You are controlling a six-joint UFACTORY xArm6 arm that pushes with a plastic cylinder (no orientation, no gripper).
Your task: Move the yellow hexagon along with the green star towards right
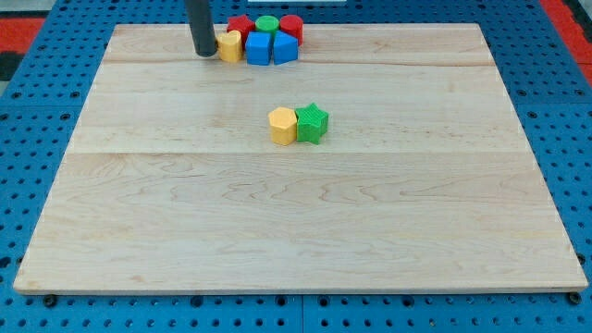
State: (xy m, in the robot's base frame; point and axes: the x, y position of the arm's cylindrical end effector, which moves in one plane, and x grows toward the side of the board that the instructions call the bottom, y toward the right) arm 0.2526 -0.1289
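Note:
A yellow hexagon (283,126) and a green star (313,122) sit touching side by side near the middle of the wooden board (296,231), the star on the hexagon's right. My tip (203,53) is at the view's top left of centre, far up and left of the pair. It stands just left of a yellow block (229,45) at the edge of a cluster.
A cluster at the view's top holds two blue blocks (258,48) (285,49), two red blocks (240,25) (291,26) and a green cylinder (266,24). Blue pegboard (37,139) surrounds the board.

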